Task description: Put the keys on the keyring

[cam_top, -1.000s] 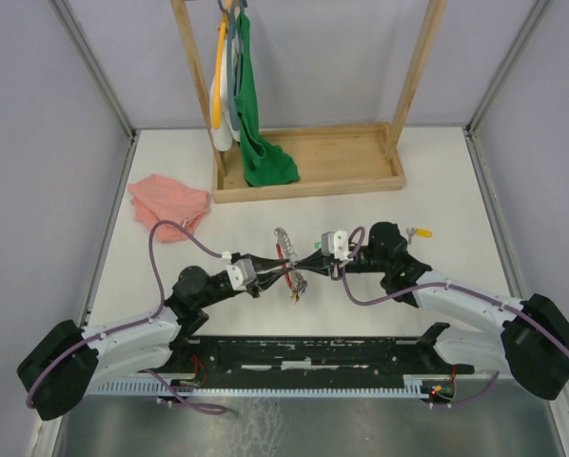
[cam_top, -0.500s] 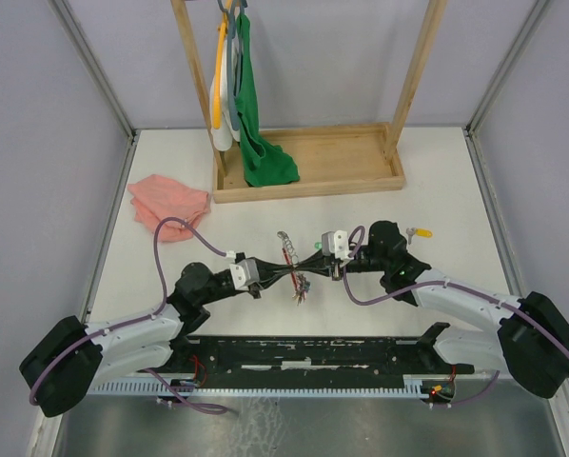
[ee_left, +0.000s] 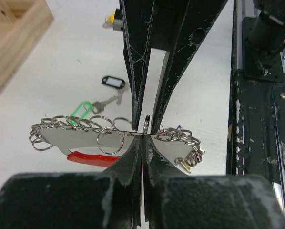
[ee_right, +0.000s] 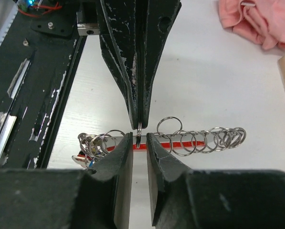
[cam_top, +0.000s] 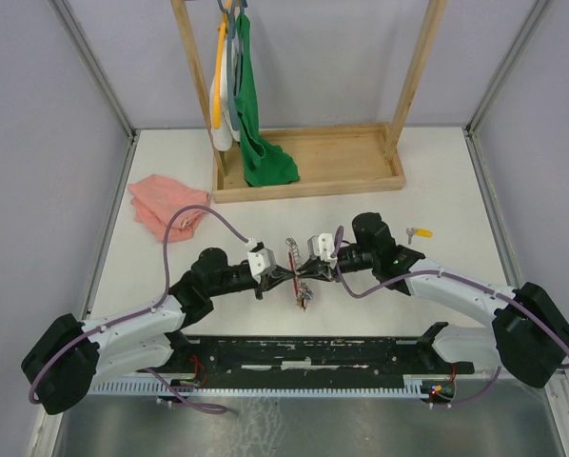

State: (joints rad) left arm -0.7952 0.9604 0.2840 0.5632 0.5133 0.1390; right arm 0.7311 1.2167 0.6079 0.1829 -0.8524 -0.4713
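The keyring (ee_left: 80, 128) is a thin wire loop with a red part (ee_left: 87, 157), strung with several small rings, and it hangs between both grippers mid-table (cam_top: 295, 269). A bunch of tagged keys (ee_left: 190, 155) hangs at one end. My left gripper (ee_left: 143, 137) is shut on the keyring at a small ring (ee_right: 139, 130). My right gripper (ee_right: 139, 140) faces it, its jaws a little apart on either side of that ring. Loose keys lie on the table beyond: one with a black tag (ee_left: 113, 82), one with a green tag (ee_left: 80, 109), one with a yellow tag (cam_top: 420, 231).
A pink cloth (cam_top: 168, 205) lies at the left. A wooden tray with an upright frame (cam_top: 308, 176) stands at the back, a green cloth (cam_top: 256, 114) hanging from it. A black rail (cam_top: 304, 347) runs along the near edge.
My left gripper has shut on the keyring and moved down. My right gripper has moved down with it, and its jaws have parted a little.
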